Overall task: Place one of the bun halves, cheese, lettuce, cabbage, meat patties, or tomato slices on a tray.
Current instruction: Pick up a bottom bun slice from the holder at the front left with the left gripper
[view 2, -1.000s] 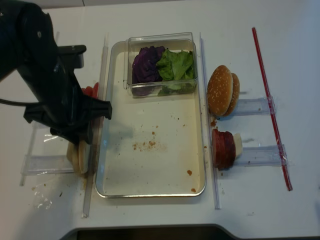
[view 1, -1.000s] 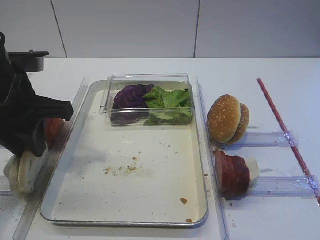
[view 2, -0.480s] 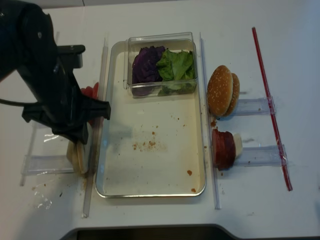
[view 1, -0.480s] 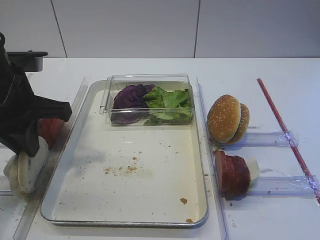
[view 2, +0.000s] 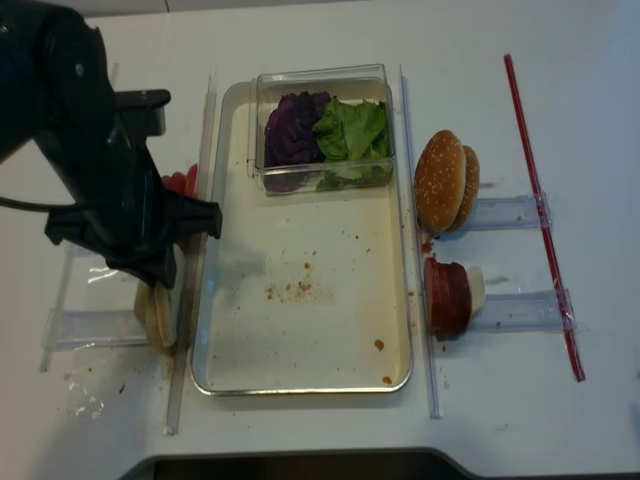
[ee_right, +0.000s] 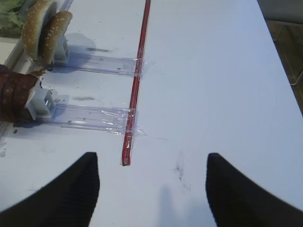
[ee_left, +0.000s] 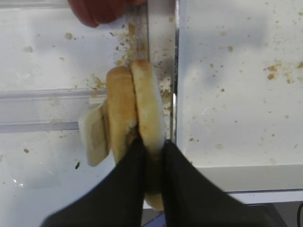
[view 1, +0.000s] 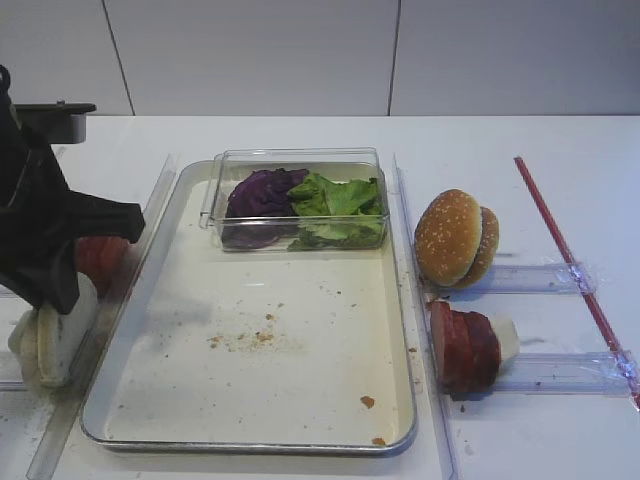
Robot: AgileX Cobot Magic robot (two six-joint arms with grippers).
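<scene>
At nine o'clock of the tray (view 1: 150,300), off its rim on the desk (view 1: 300,135): left tool (ee_left: 152,150) clamped on one of the bun halves (ee_left: 147,118), the pale one standing on edge nearest the rim, with its twin just beside it in a clear rack. Grasp step looks done; bun not yet lifted. Next move calls for a straight lift to free the half from its neighbour, then a carry toward three o'clock over the silver rim and a set-down on the crumb-speckled floor.

Around: tomato slices (view 1: 100,258) at twelve o'clock of the held bun, partly hidden by the arm. Small clear plastic box (view 2: 322,75) at the tray's twelve o'clock end, holding cabbage (view 2: 294,128) and lettuce (view 2: 352,128) side by side. Past the three o'clock rim, sesame buns (view 1: 455,238) and meat patties (view 1: 465,345) in their own racks, red strip (ee_right: 136,85) beyond. Right tool (ee_right: 152,177) parked well apart over bare desk, fingers spread, holding nothing.

In the way: only the raised rim and the clear rail along it; the neighbouring half could drag along.
</scene>
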